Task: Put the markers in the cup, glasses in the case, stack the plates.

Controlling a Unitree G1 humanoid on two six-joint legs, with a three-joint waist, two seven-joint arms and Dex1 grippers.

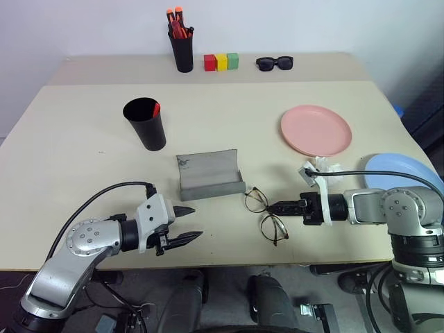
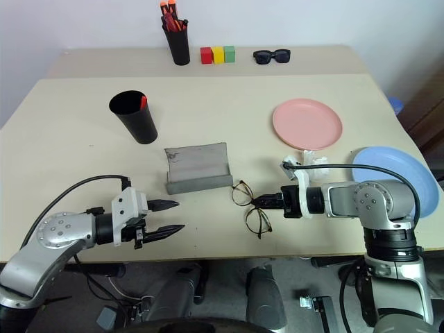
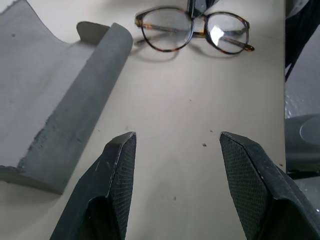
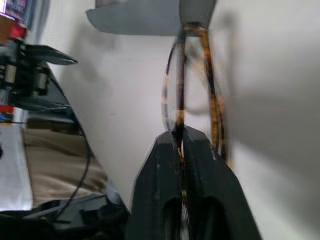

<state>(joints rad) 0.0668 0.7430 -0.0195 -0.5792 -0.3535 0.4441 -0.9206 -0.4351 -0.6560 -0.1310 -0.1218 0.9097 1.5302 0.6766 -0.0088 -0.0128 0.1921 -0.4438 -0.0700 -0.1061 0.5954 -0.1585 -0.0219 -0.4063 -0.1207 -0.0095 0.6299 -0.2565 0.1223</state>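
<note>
The wire-frame glasses (image 1: pixel 255 200) lie on the table just right of the open grey case (image 1: pixel 208 173). My right gripper (image 1: pixel 272 207) reaches in from the right and is shut on the glasses at the bridge between the lenses (image 4: pixel 181 142). My left gripper (image 1: pixel 195 222) hovers open near the table's front edge, in front of the case's left end, with nothing between its fingers (image 3: pixel 122 155). The black cup (image 1: pixel 146 123) stands at the back left with a red marker cap (image 1: pixel 157 108) showing inside. The pink plate (image 1: pixel 316 130) and blue plate (image 1: pixel 402 172) lie apart at the right.
Along the back edge stand a black pen holder (image 1: pixel 182 45) with orange-red markers, three coloured blocks (image 1: pixel 221 62) and black sunglasses (image 1: pixel 275 63). The blue plate sits close behind my right arm, by the table's right edge.
</note>
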